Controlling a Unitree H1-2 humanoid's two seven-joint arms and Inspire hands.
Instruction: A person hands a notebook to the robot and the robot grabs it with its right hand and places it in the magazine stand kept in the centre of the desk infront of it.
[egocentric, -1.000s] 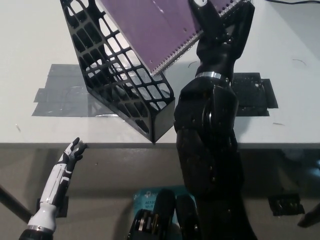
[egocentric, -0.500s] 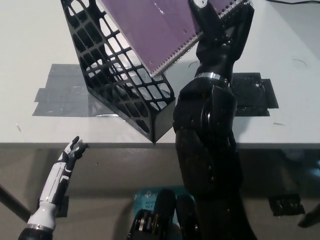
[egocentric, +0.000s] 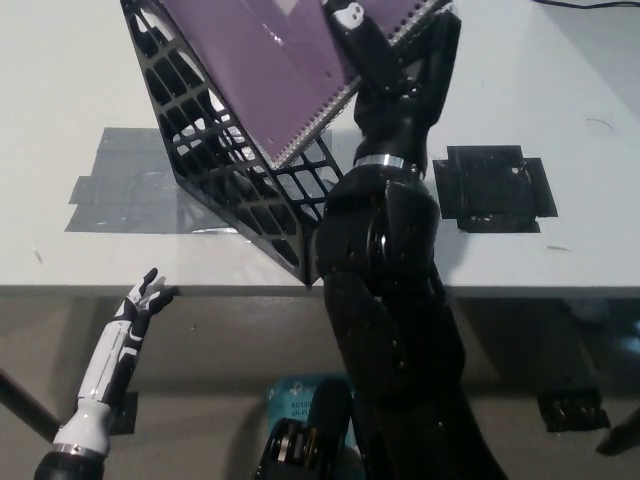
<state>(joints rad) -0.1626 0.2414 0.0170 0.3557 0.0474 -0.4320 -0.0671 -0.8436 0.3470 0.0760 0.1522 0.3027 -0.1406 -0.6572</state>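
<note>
Since the earlier frame, the right hand (egocentric: 385, 55) and the purple notebook (egocentric: 275, 60) have been carried toward picture left, so that the notebook's spiral-bound edge is now seen over the open top of the black magazine stand (egocentric: 235, 175) rather than beside it. The black fingers (egocentric: 362, 40) are closed on the notebook near its upper right corner, with one finger laid across the purple cover and the rest wrapped behind it. The notebook is held tilted, its lower corner dipped inside the stand's lattice walls; whether it touches the stand's floor cannot be told. The stand is set on the white surface (egocentric: 560, 90), over a patch of grey tape (egocentric: 120, 180). The left hand (egocentric: 145, 297) is held below the surface's front edge at lower left, fingers spread and holding nothing.
</note>
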